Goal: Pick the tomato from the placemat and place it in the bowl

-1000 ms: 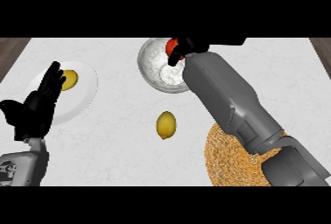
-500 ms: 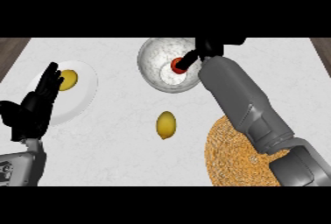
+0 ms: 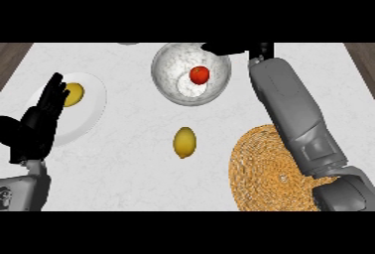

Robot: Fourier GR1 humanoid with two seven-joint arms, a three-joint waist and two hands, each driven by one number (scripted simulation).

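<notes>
The red tomato (image 3: 199, 75) lies inside the white marbled bowl (image 3: 165, 60) at the counter's far middle, free of any hand. My right hand (image 3: 233, 48) hovers at the bowl's far right rim, partly cut by the view's top, its fingers straight and holding nothing. Its grey forearm runs down over the round woven placemat (image 3: 270, 168) at the lower right, which has nothing on it where it shows. My left hand (image 3: 36, 126) rests open, fingers up, at the left edge.
A white plate (image 3: 92, 116) at the left carries a small yellow fruit (image 3: 72, 94), partly behind my left hand. A yellow lemon (image 3: 184, 142) lies on the white counter between the plate and the placemat.
My right hand let go of the tomato, which now lies in the bowl. The hand has drawn away to the right, past the bowl's rim. The left hand has not moved.
</notes>
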